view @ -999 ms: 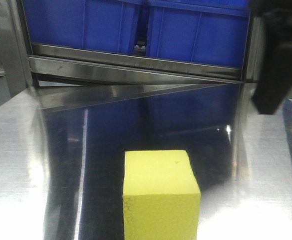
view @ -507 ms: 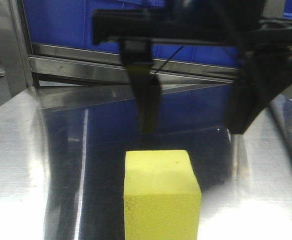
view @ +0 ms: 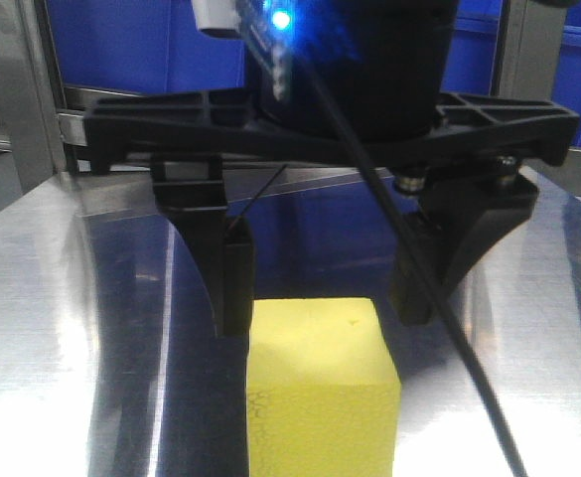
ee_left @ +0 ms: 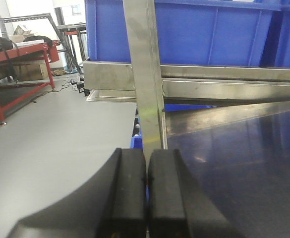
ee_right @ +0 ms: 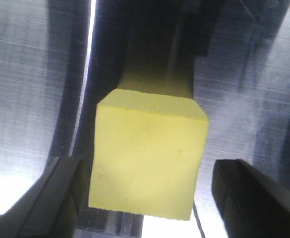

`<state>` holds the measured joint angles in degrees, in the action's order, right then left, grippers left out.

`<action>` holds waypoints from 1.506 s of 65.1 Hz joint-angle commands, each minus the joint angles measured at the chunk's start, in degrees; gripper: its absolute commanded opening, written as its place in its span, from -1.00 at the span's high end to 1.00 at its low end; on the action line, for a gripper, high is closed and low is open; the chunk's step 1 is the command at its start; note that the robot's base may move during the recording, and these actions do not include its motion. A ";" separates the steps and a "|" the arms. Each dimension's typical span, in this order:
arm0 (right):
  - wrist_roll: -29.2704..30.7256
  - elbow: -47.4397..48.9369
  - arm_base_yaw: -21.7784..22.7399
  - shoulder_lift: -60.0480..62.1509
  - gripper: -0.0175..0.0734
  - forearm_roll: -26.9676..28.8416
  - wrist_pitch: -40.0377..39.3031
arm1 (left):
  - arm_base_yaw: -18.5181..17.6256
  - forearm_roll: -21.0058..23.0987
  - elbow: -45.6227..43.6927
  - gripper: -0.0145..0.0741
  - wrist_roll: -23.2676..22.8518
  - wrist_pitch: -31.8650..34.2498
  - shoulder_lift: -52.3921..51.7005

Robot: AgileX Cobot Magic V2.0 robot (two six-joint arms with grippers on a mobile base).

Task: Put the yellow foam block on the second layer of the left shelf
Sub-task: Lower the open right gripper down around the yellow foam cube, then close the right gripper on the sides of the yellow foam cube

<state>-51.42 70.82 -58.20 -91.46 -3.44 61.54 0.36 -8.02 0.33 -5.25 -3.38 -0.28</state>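
Observation:
The yellow foam block (view: 320,388) rests on the shiny steel surface (view: 32,328) at the front centre, its honeycomb side facing the camera. My right gripper (view: 322,318) is open and hangs over the block's far end, one finger (view: 235,288) at its left edge and the other (view: 419,288) a little off its right. In the right wrist view the block (ee_right: 147,163) lies between the open fingers of the right gripper (ee_right: 159,198), with gaps on both sides. My left gripper (ee_left: 146,168) is shut and empty, away at the shelf's left post.
Blue bins (view: 121,40) sit on the shelf layer behind, above a steel rail (view: 32,124). A steel upright post (ee_left: 145,74) and more blue bins (ee_left: 209,34) stand before the left gripper. A red-framed bench (ee_left: 21,54) stands on the floor at left.
My right gripper has come in from the upper right and lowered, open, until its fingers straddle the yellow block. The block has not moved.

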 commanded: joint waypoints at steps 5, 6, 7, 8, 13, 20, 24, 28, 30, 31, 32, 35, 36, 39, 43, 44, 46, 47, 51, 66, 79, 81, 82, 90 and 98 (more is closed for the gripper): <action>-2.53 1.91 -0.23 1.40 -0.76 -0.70 -1.09 | -0.17 0.35 1.43 0.36 -0.27 4.67 -1.21; -2.64 1.91 -0.23 1.35 -0.76 -0.70 -1.16 | -0.17 0.35 1.43 0.36 -0.27 4.67 -1.21; -2.71 1.91 -0.23 1.35 -0.76 -0.70 -1.16 | -0.17 0.35 1.43 0.36 -0.27 4.67 -1.21; -2.84 1.86 -0.23 1.21 -0.76 -0.70 -1.16 | -0.17 0.35 1.43 0.36 -0.27 4.67 -1.21; -2.89 1.87 -0.23 0.91 -0.76 -0.70 -1.30 | -0.17 0.35 1.43 0.36 -0.27 4.67 -1.21; -2.89 1.81 -0.29 0.48 -0.76 -0.70 -1.33 | -0.17 0.35 1.43 0.36 -0.27 4.67 -1.21; -2.89 1.81 -0.42 0.09 -0.76 -0.70 -1.33 | -0.17 0.35 1.43 0.36 -0.27 4.67 -1.21; -2.89 1.81 -0.49 -0.13 -0.76 -0.70 -1.33 | -0.17 0.35 1.43 0.36 -0.27 4.67 -1.21; -2.89 1.81 -0.49 -0.27 -0.76 -0.70 -1.33 | -0.17 0.35 1.43 0.36 -0.27 4.67 -1.21; -2.89 1.81 -0.49 -0.27 -0.76 -0.70 -1.33 | -0.17 0.35 1.43 0.36 -0.27 4.67 -1.21; -2.89 1.81 -0.49 -0.35 -0.76 -0.70 -1.33 | -0.17 0.35 1.43 0.36 -0.27 4.67 -1.21; -2.89 1.81 -0.49 -0.34 -0.76 -0.70 -1.38 | -0.17 0.35 1.43 0.36 -0.27 4.67 -1.21; -2.89 1.81 -0.49 -0.42 -0.76 -0.70 -1.36 | -0.17 0.35 1.43 0.36 -0.27 4.67 -1.21; -2.89 1.81 -0.49 -0.55 -0.76 -0.70 -1.36 | -0.17 0.35 1.43 0.36 -0.27 4.67 -1.21; -2.89 1.81 -0.49 -0.92 -0.76 -0.70 -1.36 | -0.17 0.35 1.43 0.36 -0.27 4.67 -1.21; -2.89 1.81 -0.49 -0.97 -0.76 -0.70 -1.36 | -0.17 0.35 1.43 0.36 -0.27 4.67 -1.21; -2.89 1.81 -0.49 -1.22 -0.76 -0.70 -1.36 | -0.17 0.35 1.43 0.36 -0.27 4.67 -1.21; -2.89 1.81 -0.49 -1.33 -0.76 -0.70 -1.36 | -0.17 0.35 1.43 0.36 -0.27 4.67 -1.21; -2.89 1.81 -0.49 -1.79 -0.76 -0.70 -1.36 | -0.17 0.35 1.43 0.36 -0.27 4.67 -1.21; -2.89 1.70 -0.49 -2.64 -0.76 -0.70 -2.04 | -0.17 0.35 1.43 0.36 -0.27 4.67 -1.21; -2.95 -1.40 -0.49 -2.74 -0.76 -0.63 -6.90 | -0.17 0.35 1.43 0.36 -0.27 4.67 -1.21; -2.95 -1.94 -0.49 -2.74 -0.76 -0.57 -7.12 | -0.17 0.35 1.43 0.36 -0.27 4.67 -1.21; -2.95 -2.13 -0.49 -2.74 -0.76 -0.58 -7.12 | -0.17 0.35 1.43 0.36 -0.27 4.67 -1.21; -2.95 -2.44 -0.43 -2.87 -0.76 -0.58 -7.36 | -0.17 0.35 1.43 0.36 -0.27 4.67 -1.21; -2.90 -2.44 -0.43 -3.46 -0.76 -0.64 -7.31 | -0.17 0.35 1.43 0.36 -0.27 4.67 -1.21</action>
<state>-54.32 67.28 -58.72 -96.83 -3.44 54.86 0.36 -8.02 0.33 -5.25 -3.38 -0.28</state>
